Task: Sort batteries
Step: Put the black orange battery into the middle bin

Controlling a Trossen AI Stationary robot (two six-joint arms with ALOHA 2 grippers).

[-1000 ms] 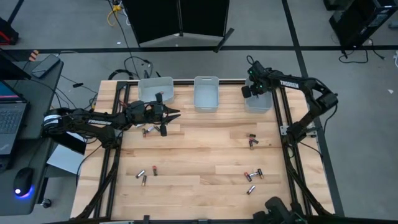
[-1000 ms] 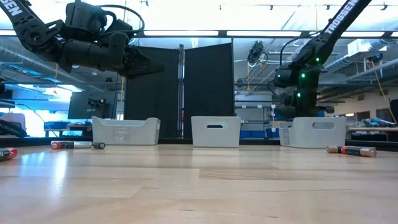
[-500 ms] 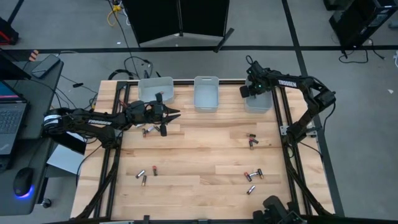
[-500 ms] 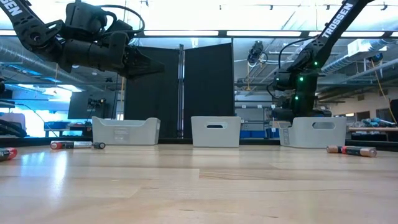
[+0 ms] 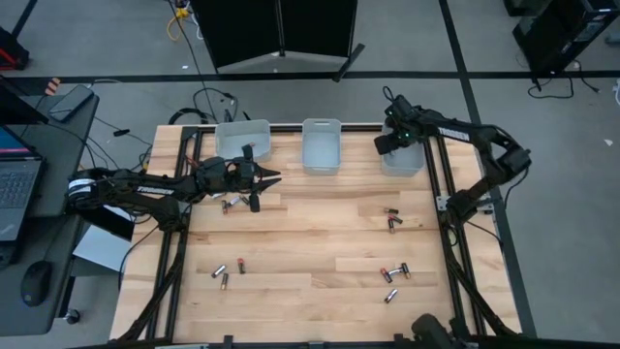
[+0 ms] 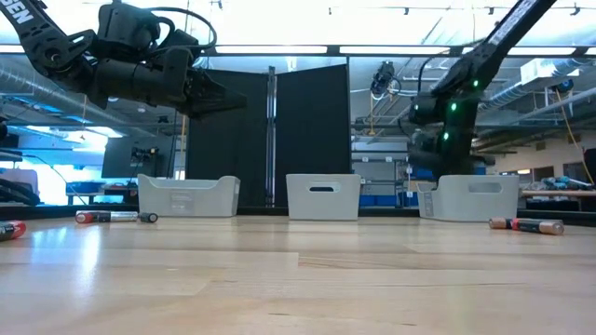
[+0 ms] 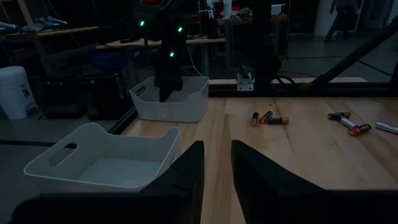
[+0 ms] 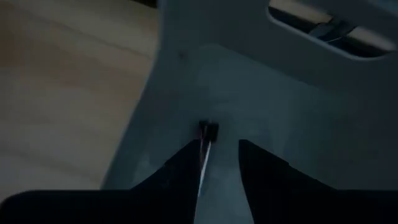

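Hovering above the right bin [image 5: 402, 155], the right claw [image 8: 217, 152] points down into it, and its two fingers stand a little apart. A thin battery [image 8: 205, 155] shows between the fingers, against the floor of this bin, but I cannot tell if the fingers touch it or if it already lies free. No other thing is in this claw.

The left claw [image 5: 266, 178] hangs in the air in front of the left bin [image 5: 242, 139], well apart from the right bin. Its fingers have a narrow gap between them and they carry nothing.

The middle bin [image 5: 322, 145] stands between the two other bins at the far edge of the counter [image 5: 310, 242].

The other batteries lie on the counter. Two or three [image 5: 231, 203] are under the left claw, just in front of the left bin. Three lie in front of the right bin, some way from it. Three more [image 5: 395, 272] lie further toward the near edge on the same side as the right bin, and one [image 5: 390, 296] is just beyond them. Another three [image 5: 228, 271] lie near the front edge on the side of the left bin.
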